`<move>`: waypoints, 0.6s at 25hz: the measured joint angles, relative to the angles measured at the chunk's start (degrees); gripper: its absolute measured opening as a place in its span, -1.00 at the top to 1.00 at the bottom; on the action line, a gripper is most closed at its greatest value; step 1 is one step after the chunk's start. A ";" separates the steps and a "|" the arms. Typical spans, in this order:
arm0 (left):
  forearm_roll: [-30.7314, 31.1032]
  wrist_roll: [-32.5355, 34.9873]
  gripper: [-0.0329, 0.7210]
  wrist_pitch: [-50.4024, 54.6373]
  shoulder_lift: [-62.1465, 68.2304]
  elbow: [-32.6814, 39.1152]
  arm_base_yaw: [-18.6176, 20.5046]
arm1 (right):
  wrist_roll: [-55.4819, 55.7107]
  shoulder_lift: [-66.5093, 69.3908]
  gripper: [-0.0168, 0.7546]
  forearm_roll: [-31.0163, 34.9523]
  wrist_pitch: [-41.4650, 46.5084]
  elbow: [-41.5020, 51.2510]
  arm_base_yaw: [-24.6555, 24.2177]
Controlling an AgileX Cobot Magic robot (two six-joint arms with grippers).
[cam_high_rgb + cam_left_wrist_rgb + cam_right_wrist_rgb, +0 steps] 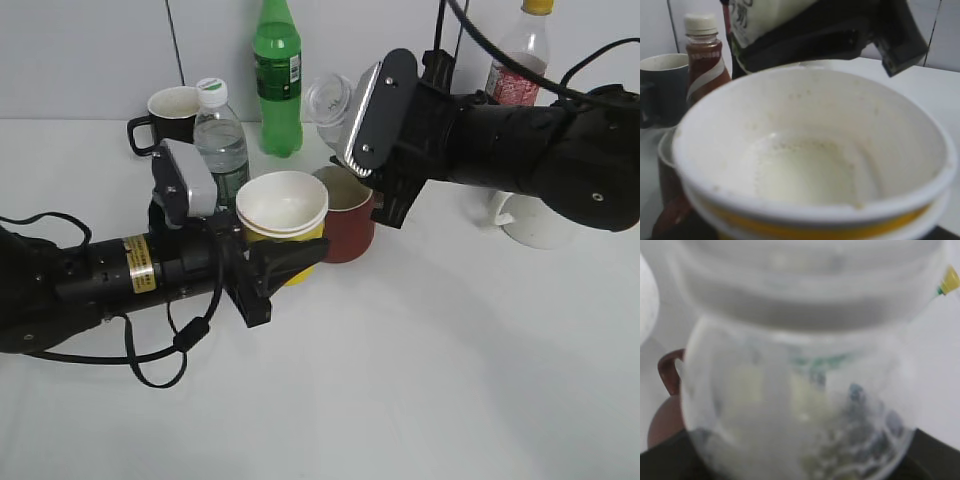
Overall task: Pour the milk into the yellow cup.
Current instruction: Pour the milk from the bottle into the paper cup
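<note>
I see a white table (420, 380), mostly bare in front of both grippers. Standing on it: a dark red mug (347, 228) just beyond the left gripper (290, 262), touching or nearly touching the cup it holds. Behind that hand, a clear water bottle (220, 145) with a white cap, a black mug (172, 115) beside it, and a green bottle (277, 80) further back by the wall. Past the right gripper (365, 120), a white mug (530, 222) sits half hidden under my arm, and a yellow-capped bottle (520, 55) behind it.
</note>
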 joint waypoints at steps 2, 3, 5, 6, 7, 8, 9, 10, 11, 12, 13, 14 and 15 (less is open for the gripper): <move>-0.47 0.00 -0.04 0.00 0.00 -0.84 -1.57 | -3.27 0.00 -0.19 -0.12 0.01 0.00 0.01; -0.52 0.00 -0.04 0.00 0.00 -1.08 -2.10 | -4.98 0.00 -0.19 -0.19 0.01 0.00 0.06; -0.58 0.00 -0.04 -0.05 0.00 -1.28 -2.93 | -8.25 0.00 -0.19 -0.19 0.06 0.00 0.06; -0.63 0.00 -0.04 -0.05 0.00 -1.32 -3.09 | -9.77 0.00 -0.19 -0.19 0.10 0.00 0.06; -0.63 0.00 -0.04 -0.05 0.00 -1.32 -3.24 | -11.71 0.00 -0.19 -0.26 0.10 0.00 0.06; -0.71 0.00 -0.04 -0.05 0.00 -1.32 -3.32 | -13.76 0.00 -0.19 -0.25 0.10 0.00 0.06; -1.13 0.00 -0.04 -0.05 0.00 -1.32 -3.32 | -15.55 0.00 -0.19 -0.25 0.10 0.00 0.06; -1.52 0.00 -0.04 0.00 0.00 -1.32 -3.36 | -17.44 0.00 -0.19 -0.25 0.10 0.00 0.06; -1.74 0.00 -0.04 0.00 0.00 -1.32 -3.36 | -19.24 0.00 -0.19 -0.25 0.10 0.00 0.06; -1.95 -0.02 -0.04 0.00 0.00 -1.32 -3.36 | -21.08 0.00 -0.19 0.12 0.10 0.00 0.06; -2.01 -0.02 -0.04 0.00 0.00 -1.32 -3.36 | -23.02 0.00 -0.19 0.70 0.10 0.00 0.06; -2.11 -0.02 -0.04 0.00 0.00 -1.32 -3.36 | -24.65 0.00 -0.19 1.43 0.10 0.00 0.06; -2.13 -0.02 -0.04 0.00 0.00 -1.32 -3.36 | -26.62 0.00 -0.19 2.40 0.10 0.00 0.06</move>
